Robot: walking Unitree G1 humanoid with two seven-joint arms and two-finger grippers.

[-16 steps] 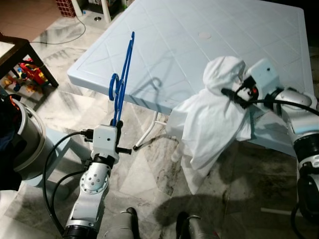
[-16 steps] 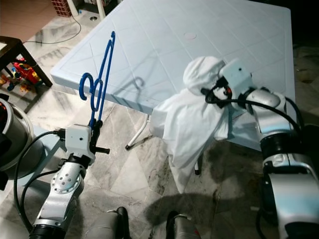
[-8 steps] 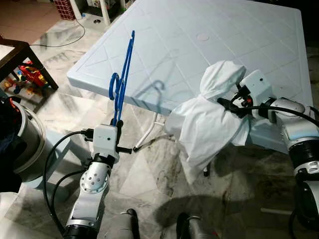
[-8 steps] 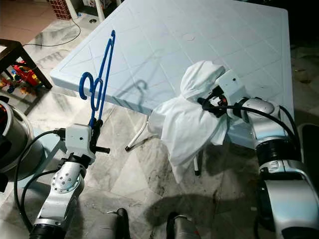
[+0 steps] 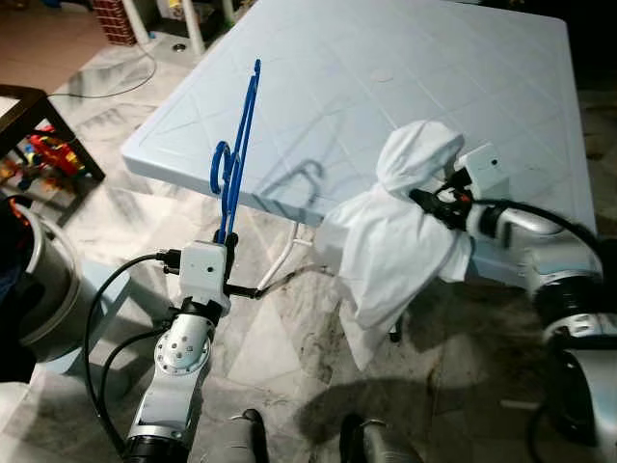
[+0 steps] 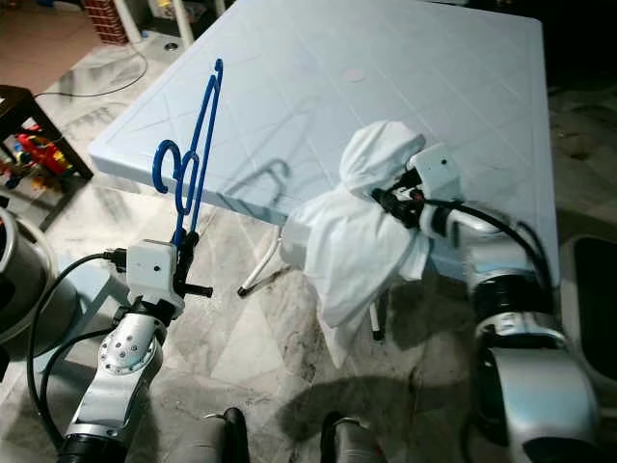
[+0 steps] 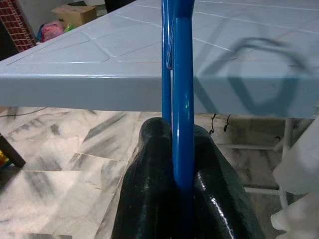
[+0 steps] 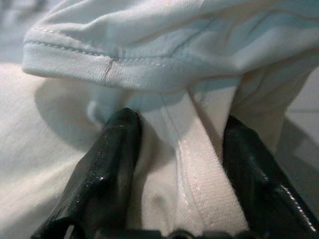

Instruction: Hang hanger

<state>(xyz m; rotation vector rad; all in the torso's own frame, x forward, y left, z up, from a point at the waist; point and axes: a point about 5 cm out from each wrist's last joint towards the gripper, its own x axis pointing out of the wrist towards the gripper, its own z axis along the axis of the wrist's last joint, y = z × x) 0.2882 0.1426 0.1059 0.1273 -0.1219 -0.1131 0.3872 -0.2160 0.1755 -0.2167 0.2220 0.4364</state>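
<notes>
A blue plastic hanger (image 5: pixel 236 145) stands upright with its hook toward me, and my left gripper (image 5: pixel 225 236) is shut on its lower end, just in front of the table's near left edge. In the left wrist view the hanger's bar (image 7: pixel 182 99) runs up between the black fingers (image 7: pixel 149 199). My right gripper (image 5: pixel 431 200) is open around part of a white garment (image 5: pixel 395 251) at the table's near edge. The cloth is bunched above the fingers and drapes down toward the floor. A fold of the garment (image 8: pixel 149 59) lies between the right fingers (image 8: pixel 107 169).
The pale blue plastic table (image 5: pixel 386 87) spreads ahead, with white legs (image 5: pixel 280 260) beneath it. At the left are a dark low table (image 5: pixel 39 121) with toys under it and a grey round bin (image 5: pixel 43 280). A cable lies on the marble floor (image 5: pixel 270 338).
My right arm has stretched out, and the garment has stayed about where it was at the table's edge. The left arm and hanger have stayed put.
</notes>
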